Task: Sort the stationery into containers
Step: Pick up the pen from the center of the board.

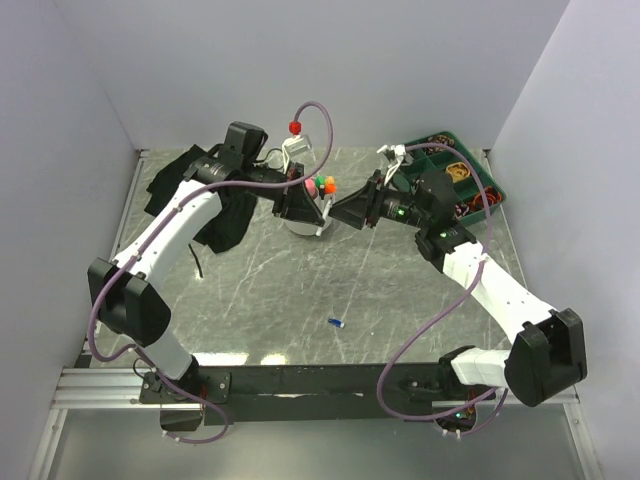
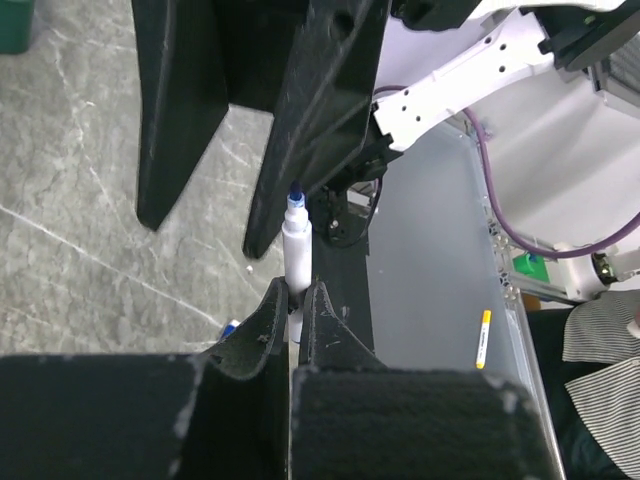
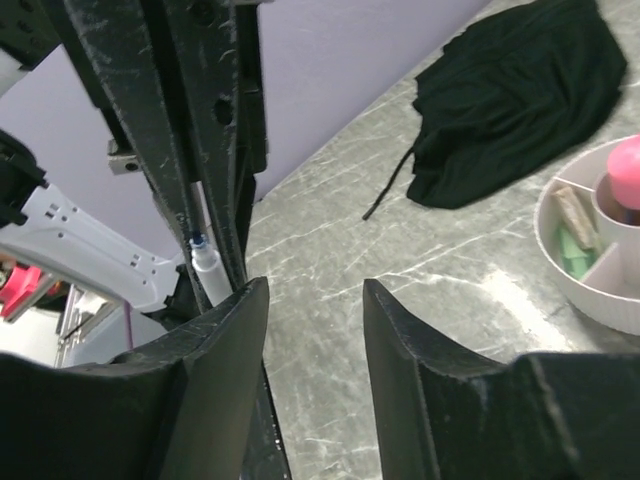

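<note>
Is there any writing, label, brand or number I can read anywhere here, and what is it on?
None can be read.
The white pen in the left gripper shows no print; any marks on the yellow pen are too small to read.

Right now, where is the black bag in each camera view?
Top view: black bag upper left, partly under the left arm.
Left wrist view: not in it.
Right wrist view: bag top right.
Shared landmark: the white bowl, seen near the bag in top and right wrist views.
</note>
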Available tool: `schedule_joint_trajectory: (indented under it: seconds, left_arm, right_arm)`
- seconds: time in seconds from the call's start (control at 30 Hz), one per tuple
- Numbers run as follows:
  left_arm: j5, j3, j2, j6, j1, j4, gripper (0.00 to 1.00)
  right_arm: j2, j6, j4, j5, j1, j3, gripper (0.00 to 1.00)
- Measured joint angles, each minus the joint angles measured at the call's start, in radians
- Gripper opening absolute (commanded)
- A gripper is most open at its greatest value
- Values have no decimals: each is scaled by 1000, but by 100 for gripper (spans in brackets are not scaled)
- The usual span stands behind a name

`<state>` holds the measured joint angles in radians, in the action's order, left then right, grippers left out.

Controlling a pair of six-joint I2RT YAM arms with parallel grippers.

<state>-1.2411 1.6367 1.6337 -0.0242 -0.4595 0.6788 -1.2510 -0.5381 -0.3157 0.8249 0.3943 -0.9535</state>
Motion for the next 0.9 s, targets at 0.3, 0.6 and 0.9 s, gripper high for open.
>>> schedule_joint_trajectory:
  seconds: [0.3,0.6,0.9]
  left_arm:
    - [-34,0,2,95,34,-65,1]
    - [-38,0,16,135,129,-102,1]
    - [-45,0,16,159,81,-124,1]
  right_arm:
    - [-3,2,-18,26,24,-1,48]
    - [45,-21,-17,55,15,-3,61]
    - [5,-74,-110,55,16,-14,63]
